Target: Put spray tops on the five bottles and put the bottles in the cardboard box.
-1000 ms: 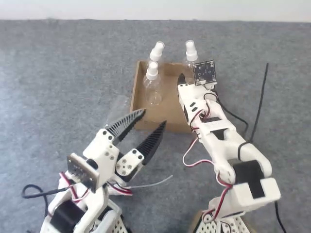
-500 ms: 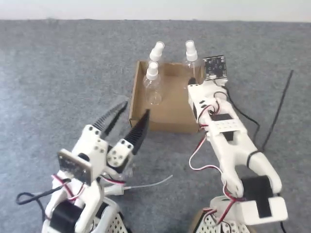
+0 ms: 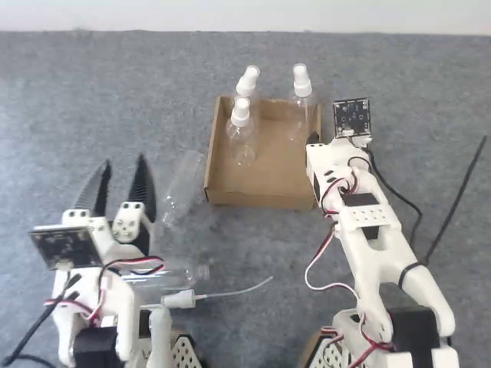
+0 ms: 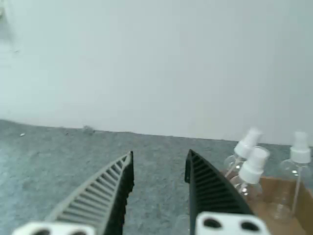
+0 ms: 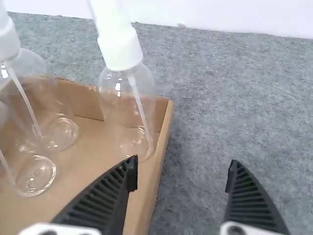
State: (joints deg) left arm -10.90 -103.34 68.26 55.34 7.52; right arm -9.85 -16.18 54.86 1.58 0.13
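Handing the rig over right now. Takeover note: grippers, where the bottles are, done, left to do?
Left gripper: open, empty, above the carpet left of the cardboard box.
Right gripper: open, empty, astride the box's side wall.
Done: three capped bottles stand in the box.
Left: two uncapped bottles lie on the carpet, one beside the box, one by the left arm's base next to a loose spray top. Cap both, box both.

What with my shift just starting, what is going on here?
Two robot arms are partway through a capping and boxing job. Three clear plastic bottles with white spray tops stand in the brown cardboard box. Two uncapped bottles and a loose white spray top lie on the grey carpet. The left gripper and right gripper are empty, jaws open.
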